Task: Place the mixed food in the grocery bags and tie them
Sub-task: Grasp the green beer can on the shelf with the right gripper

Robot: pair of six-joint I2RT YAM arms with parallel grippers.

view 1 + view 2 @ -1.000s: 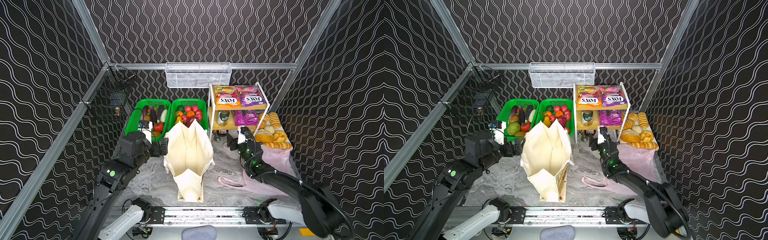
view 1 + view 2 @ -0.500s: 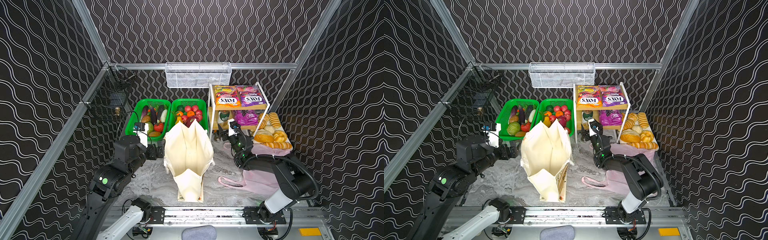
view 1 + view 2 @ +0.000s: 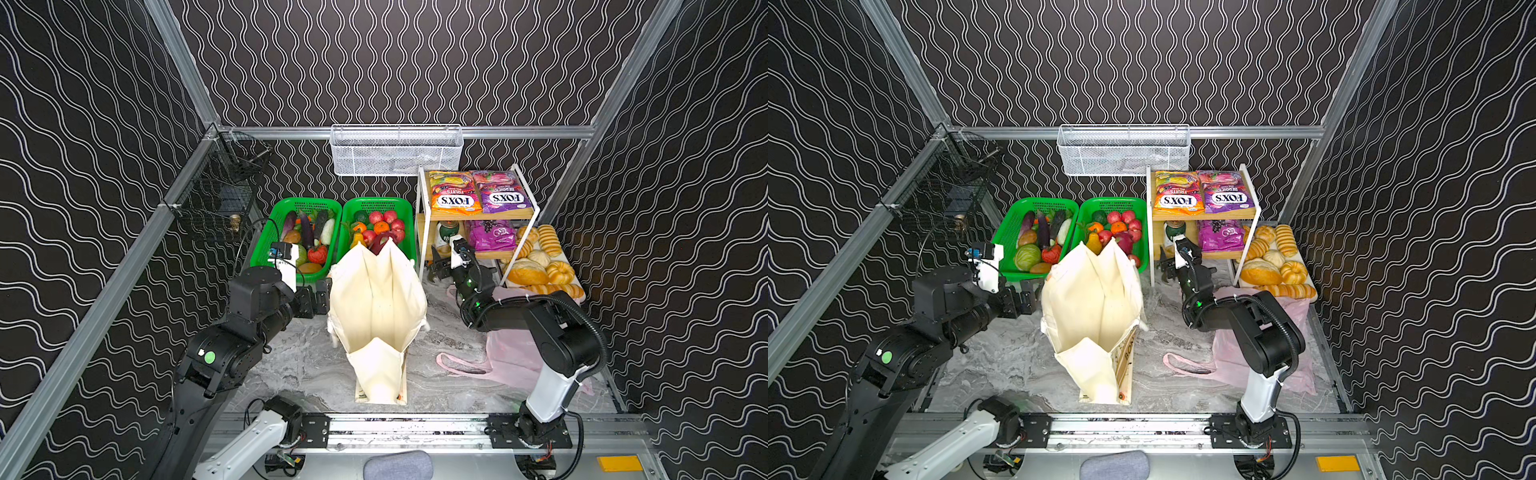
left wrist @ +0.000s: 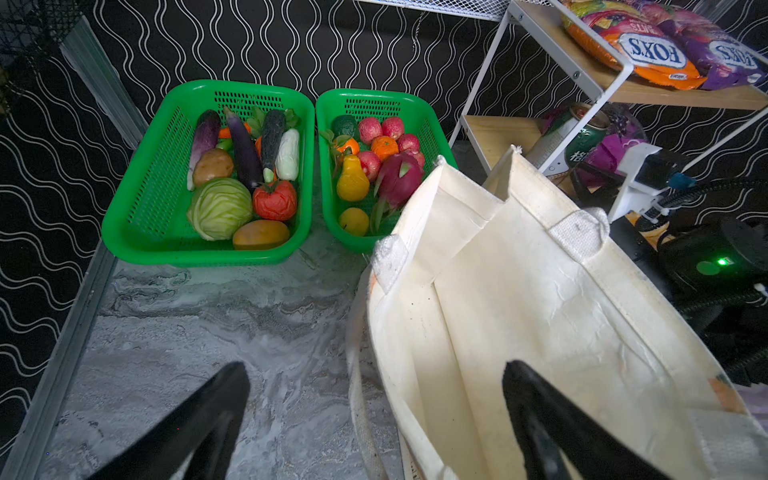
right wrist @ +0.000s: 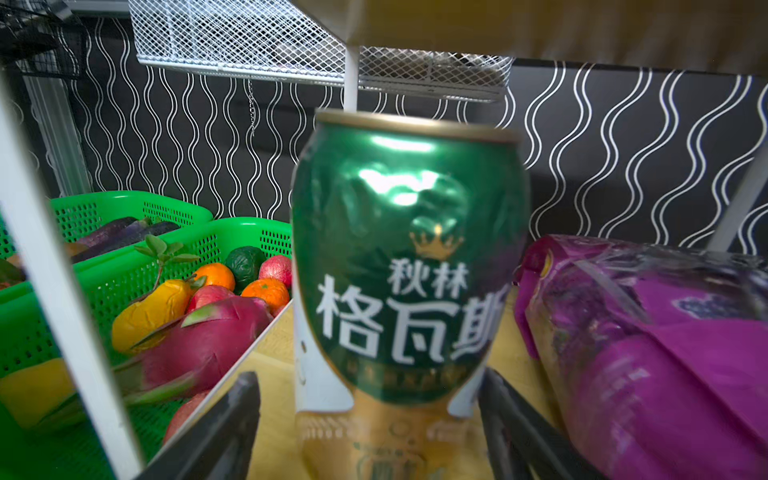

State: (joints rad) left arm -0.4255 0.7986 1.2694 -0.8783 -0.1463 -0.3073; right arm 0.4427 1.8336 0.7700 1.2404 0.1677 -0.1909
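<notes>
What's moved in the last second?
The right gripper advanced to the lower shelf, its open jaws now flanking the green drink can, nothing gripped yet. The left gripper stayed open at the canvas tote's rim; tote and pink bag unmoved.

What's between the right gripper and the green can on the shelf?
Nothing; the right wrist view shows the open right gripper straddling the green drink can.

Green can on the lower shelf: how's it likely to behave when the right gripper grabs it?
Green can stands upright and looks tall for its base: an off-centre nudge could probably tip it, and then it would roll. The glossy, dented-looking wall suggests thin metal: likely slippery, and it may crumple under a hard squeeze.
</notes>
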